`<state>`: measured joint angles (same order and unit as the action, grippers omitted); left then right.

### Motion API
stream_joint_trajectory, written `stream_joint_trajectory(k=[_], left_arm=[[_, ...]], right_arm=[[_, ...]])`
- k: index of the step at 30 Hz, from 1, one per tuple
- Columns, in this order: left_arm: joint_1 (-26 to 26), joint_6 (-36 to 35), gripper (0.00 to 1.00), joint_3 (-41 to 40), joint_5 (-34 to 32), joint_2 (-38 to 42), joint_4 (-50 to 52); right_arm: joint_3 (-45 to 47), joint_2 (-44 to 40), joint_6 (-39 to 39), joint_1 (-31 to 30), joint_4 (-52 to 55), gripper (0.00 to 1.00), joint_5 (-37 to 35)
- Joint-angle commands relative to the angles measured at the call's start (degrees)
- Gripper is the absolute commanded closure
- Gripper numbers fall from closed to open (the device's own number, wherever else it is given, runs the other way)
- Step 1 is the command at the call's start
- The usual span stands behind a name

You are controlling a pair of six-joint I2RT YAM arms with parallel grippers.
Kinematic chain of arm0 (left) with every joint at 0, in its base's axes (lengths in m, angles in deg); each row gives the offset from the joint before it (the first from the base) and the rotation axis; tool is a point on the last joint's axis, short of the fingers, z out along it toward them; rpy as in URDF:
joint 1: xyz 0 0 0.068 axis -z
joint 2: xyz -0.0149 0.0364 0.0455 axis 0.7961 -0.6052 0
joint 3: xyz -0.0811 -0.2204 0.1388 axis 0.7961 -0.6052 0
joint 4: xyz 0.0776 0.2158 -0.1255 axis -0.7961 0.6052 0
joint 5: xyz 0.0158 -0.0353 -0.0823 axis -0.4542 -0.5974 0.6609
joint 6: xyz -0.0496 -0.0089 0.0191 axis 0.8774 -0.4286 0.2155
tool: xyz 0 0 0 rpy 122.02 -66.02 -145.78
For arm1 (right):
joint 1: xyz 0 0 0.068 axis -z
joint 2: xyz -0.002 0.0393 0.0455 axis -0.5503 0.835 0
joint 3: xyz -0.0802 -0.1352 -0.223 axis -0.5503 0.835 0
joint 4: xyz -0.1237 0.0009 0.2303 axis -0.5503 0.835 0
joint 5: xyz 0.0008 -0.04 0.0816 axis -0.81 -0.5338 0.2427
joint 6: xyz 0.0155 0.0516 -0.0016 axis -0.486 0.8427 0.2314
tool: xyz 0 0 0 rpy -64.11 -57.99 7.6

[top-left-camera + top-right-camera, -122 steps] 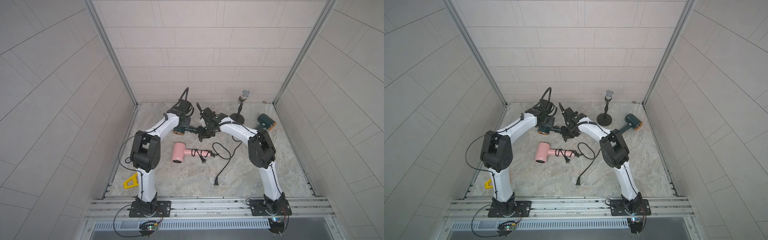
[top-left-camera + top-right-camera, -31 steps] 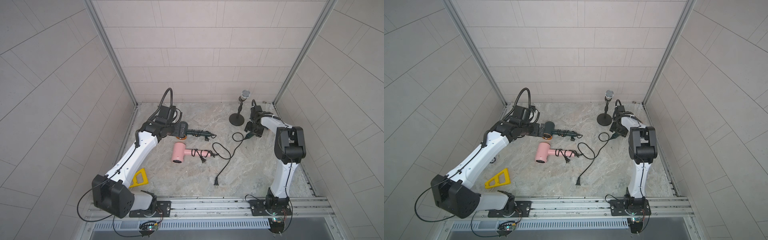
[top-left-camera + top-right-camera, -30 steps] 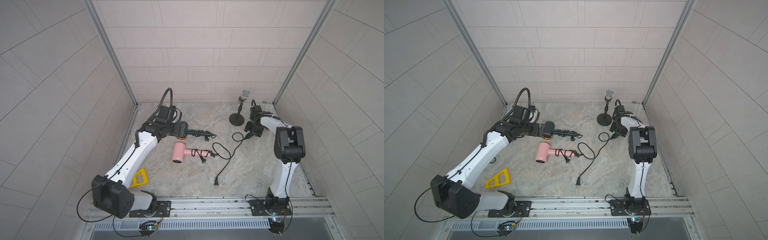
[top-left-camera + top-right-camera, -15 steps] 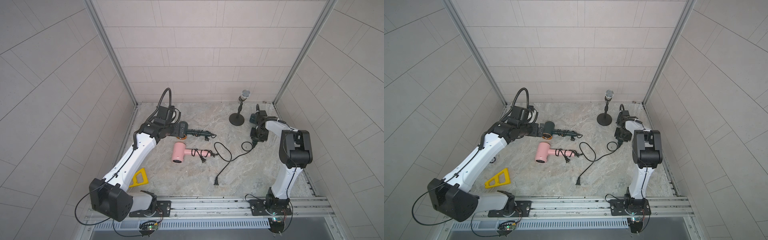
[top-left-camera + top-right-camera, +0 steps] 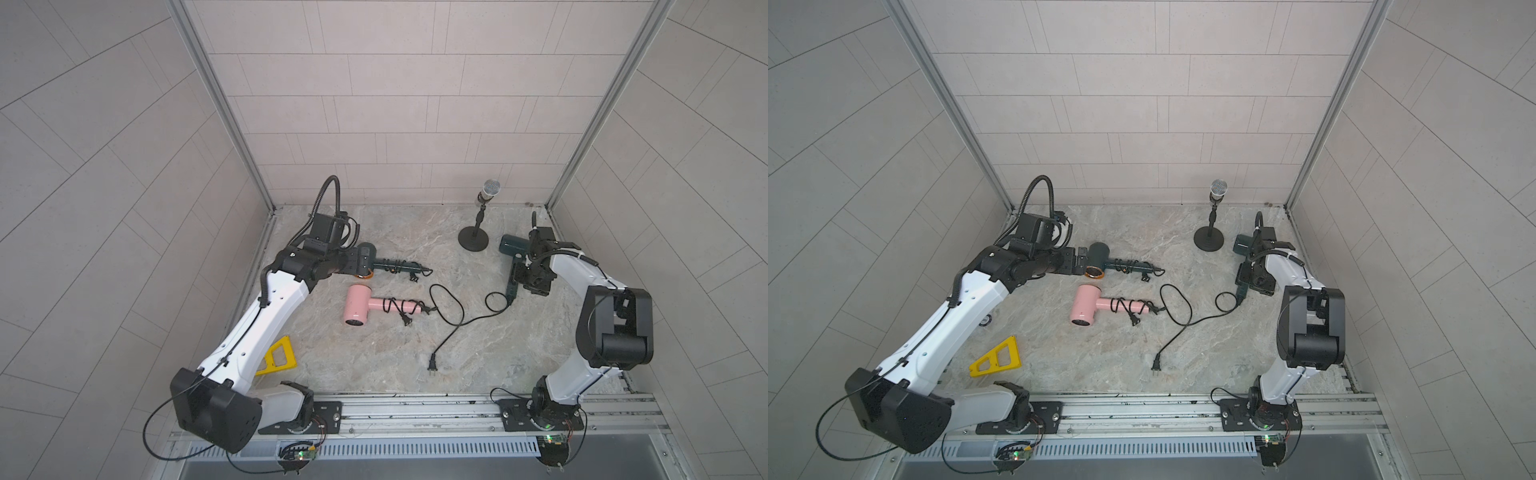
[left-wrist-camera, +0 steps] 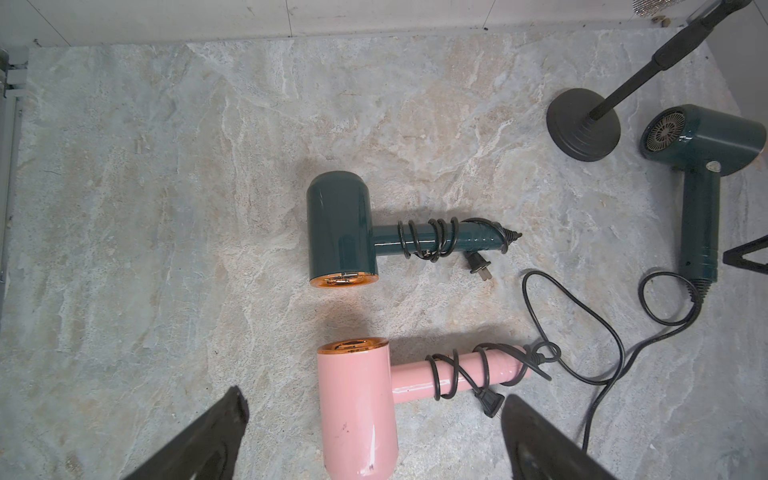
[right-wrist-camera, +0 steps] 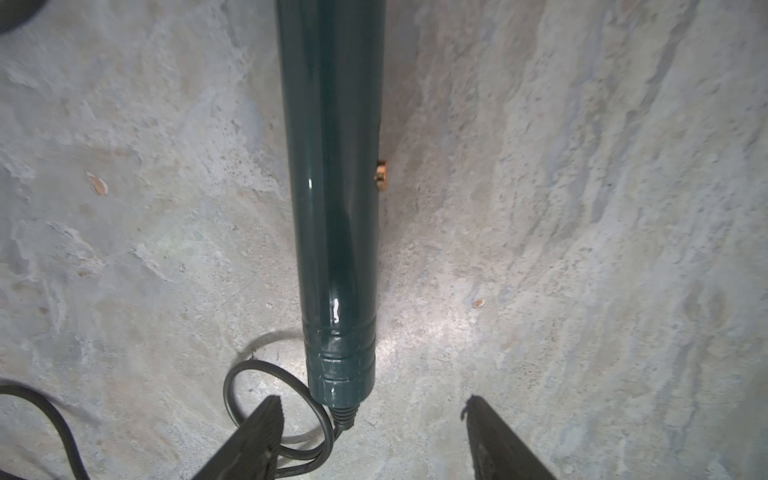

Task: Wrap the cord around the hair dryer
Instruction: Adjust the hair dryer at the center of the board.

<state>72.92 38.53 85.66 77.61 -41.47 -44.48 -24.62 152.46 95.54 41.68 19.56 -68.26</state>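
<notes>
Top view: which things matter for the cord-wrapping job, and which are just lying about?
Job in hand:
unwrapped green hair dryer
its loose cord
right gripper, open over the handle end

Lying about:
wrapped green hair dryer
pink hair dryer, also wrapped
microphone stand
yellow triangle

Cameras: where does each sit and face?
Top views: high over front rail, looking down; left arm, right arm show.
Left wrist: on left arm, facing wrapped green dryer and pink dryer; open fingers show.
Right wrist: on right arm, close over unwrapped green dryer's handle; open fingers show.
Shared: left wrist and top views show all three dryers.
</notes>
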Motion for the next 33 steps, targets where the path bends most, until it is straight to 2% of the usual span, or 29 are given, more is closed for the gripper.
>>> stream_joint_trajectory(k=[1,15,26,33], left_arm=[[0.32,0.35,0.00,0.27,0.22,0.90,0.05],[0.89,-1.86,0.00,-1.16,3.42,-1.71,-2.92],[1.02,-2.51,0.00,-2.03,2.37,-1.35,-4.87],[1.02,-3.19,0.00,-1.71,2.86,-1.29,-4.88]], right_arm=[[-0.95,0.37,0.85,-0.51,-1.12,0.31,0.59],[-3.43,10.23,2.45,-3.06,-4.81,0.43,-2.97],[-3.85,13.45,1.12,-3.34,-4.22,0.62,-3.08],[-2.15,11.26,-1.10,-3.26,-3.77,0.70,-4.96]])
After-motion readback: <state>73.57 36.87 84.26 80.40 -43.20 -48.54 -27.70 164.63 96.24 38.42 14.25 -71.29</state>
